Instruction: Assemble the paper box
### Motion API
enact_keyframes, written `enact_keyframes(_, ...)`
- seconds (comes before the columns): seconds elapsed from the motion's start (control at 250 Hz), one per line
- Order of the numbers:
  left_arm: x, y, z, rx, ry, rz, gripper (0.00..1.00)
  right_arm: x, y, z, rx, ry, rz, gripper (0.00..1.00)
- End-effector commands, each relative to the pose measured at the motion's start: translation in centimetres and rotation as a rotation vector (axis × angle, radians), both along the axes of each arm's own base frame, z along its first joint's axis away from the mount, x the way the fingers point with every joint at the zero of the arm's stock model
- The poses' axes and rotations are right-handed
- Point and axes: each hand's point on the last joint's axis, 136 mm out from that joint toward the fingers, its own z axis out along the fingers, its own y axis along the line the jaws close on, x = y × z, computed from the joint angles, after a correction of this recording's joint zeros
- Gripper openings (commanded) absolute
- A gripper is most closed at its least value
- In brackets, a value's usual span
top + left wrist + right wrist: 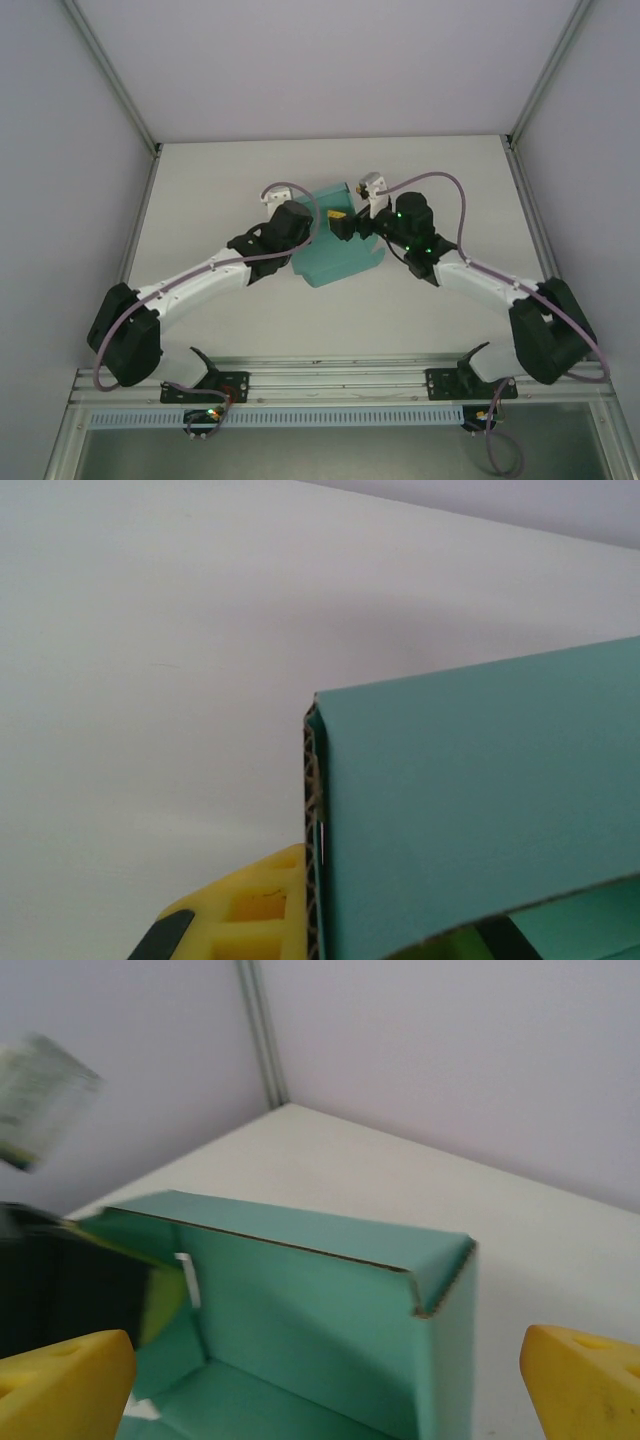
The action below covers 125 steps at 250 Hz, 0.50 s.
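Observation:
The teal paper box [340, 255] stands partly folded in the middle of the table, walls raised and top open. My left gripper [310, 228] is at its left side, shut on the left wall. In the left wrist view one yellow finger [245, 915] presses against the wall's corrugated edge [315, 820], and the teal wall [480, 800] hides the other finger. My right gripper [342, 222] hovers over the box's far right part. Its yellow fingertips [60, 1385] stand wide apart, open, with the box's corner [440, 1270] and inside [300, 1340] between and below them, untouched.
The white table [230, 180] is enclosed by pale walls with metal posts [262, 1030] at the back corners. An aluminium rail [340, 385] runs along the near edge by the arm bases. The left arm's dark wrist [60, 1280] shows beside the box.

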Motion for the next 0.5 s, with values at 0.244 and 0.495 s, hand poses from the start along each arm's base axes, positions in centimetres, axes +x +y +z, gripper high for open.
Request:
enact_keyframes(0.244,-2.8,-3.3,-0.8,0.265,0.061,-0.711,0.00,-3.9,-12.5,0.7,0.002,0.106,-0.514,1.00)
enact_keyframes(0.495,-6.8,-3.7,-3.8,0.519,0.204,-1.238,0.00,-8.1,-20.5,-5.2,-0.075,0.378,-0.785,1.00)
